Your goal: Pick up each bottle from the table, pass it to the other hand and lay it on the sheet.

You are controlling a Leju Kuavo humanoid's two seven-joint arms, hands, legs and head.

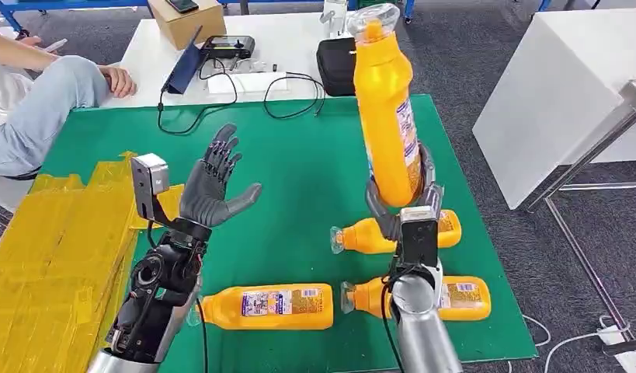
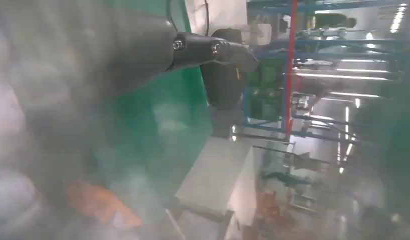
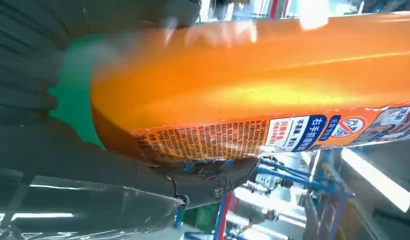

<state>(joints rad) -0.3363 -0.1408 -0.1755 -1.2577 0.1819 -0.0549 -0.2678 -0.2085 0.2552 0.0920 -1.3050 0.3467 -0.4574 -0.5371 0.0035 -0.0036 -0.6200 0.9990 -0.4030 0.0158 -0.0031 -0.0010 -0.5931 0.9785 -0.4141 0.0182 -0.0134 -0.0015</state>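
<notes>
A: From the head view?
B: Right hand [image 1: 400,203] wrapped round the base of the raised bottle [image 1: 386,109], held upright above the green mat [image 1: 299,155], clear cap at the top. Left hand [image 1: 213,186] lifted well to the side of it, palm turned toward the bottle, fingers wide apart, holding nothing.

A: And on the mat?
B: Three more orange bottles lying flat. Near bottle [image 1: 268,307] by the front edge, cap pointing toward the left arm. Middle bottle [image 1: 361,235] just behind the right wrist, partly hidden by it. Front right bottle [image 1: 454,298] beside the right forearm, also partly hidden. Yellow sheet [image 1: 58,249] spread along the mat's left side, reaching under the left arm. A person's arm [image 1: 66,81] resting at the far left corner; cardboard box [image 1: 186,22], black case [image 1: 335,66] and cables on the white table [image 1: 283,39] beyond.

A: Left wrist view?
B: Blurred. Dark fingers [image 2: 213,50] stretched out straight over the green mat [image 2: 157,125], nothing between them. An orange smear low in the picture, too soft to name.

A: Right wrist view?
B: Orange bottle [image 3: 253,90] pressed close across the picture, printed label [image 3: 273,135] facing the camera. Dark fingers [image 3: 208,180] curled against the label side, gripping the body. Green of the mat [image 3: 72,100] showing behind.
</notes>
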